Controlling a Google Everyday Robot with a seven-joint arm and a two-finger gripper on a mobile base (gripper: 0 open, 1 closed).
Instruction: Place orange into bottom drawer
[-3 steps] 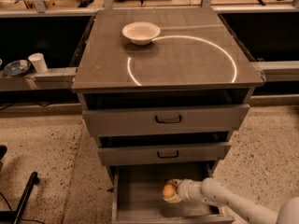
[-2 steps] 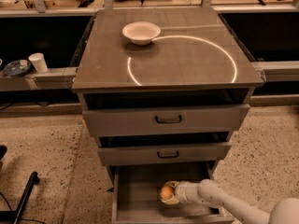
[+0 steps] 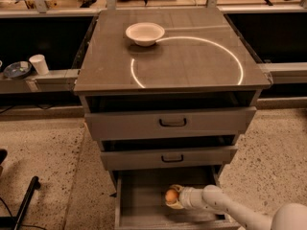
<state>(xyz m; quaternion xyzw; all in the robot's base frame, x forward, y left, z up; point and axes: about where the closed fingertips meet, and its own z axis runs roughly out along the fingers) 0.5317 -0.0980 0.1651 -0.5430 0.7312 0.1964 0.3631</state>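
Camera view: bottom drawer (image 3: 140, 191) pulled open. The arm enters from lower right, and the gripper (image 3: 171, 197) sits inside the drawer box, right of centre. Jaws are opening around the orange (image 3: 170, 195), one finger above and one below. I can't tell whether the fruit rests on the floor planks or hangs just over them.

Risks from here:
- If released above the floor, the round, smooth orange could bounce and roll. The drawer walls should contain it.
- The fingers could drag the fruit as they part and nudge it toward the front.
- The middle drawer (image 3: 168, 157) front overhangs just above. A steep lift-out could knock the wrist against it, so withdrawing low and outward is safer.

Bowl (image 3: 145, 33) on the cabinet top is well clear.
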